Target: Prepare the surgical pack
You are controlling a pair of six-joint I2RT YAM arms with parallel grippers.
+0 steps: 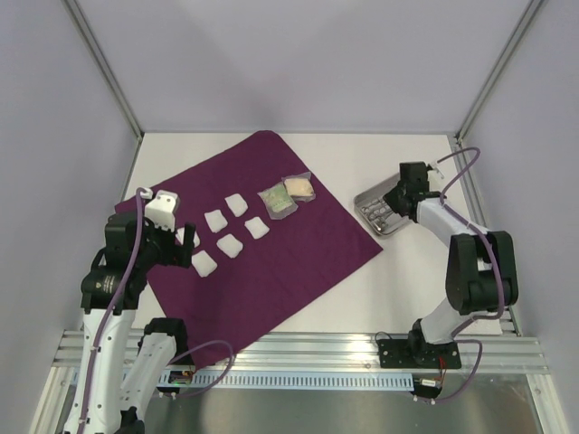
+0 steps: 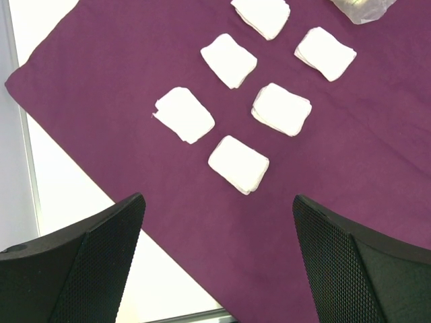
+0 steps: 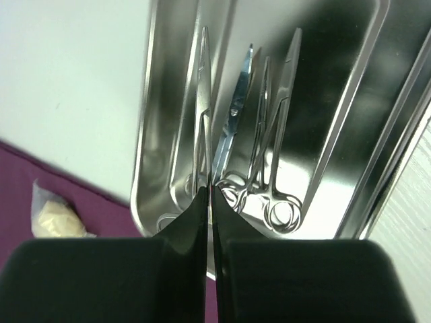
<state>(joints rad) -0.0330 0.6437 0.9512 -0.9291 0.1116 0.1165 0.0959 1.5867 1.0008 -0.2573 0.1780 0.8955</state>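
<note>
Right pincer (image 3: 210, 191) pressed shut over the forceps (image 3: 202, 87) in the steel tray (image 3: 143, 134), right of the purple cloth (image 1: 298, 244) — any grip is unclear. Lift straight up, clear of the rim. Left pincer (image 2: 217, 205) gapes wide above the gauze squares (image 2: 239, 163).

forceps (image 3: 202, 101) handles: partly hidden behind right tool (image 3: 210, 194) | clear packet (image 2: 360, 8): cut off at top edge

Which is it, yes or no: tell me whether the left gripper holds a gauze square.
No: the left gripper stands open and empty above the purple cloth, with six gauze squares lying loose on it.
</note>
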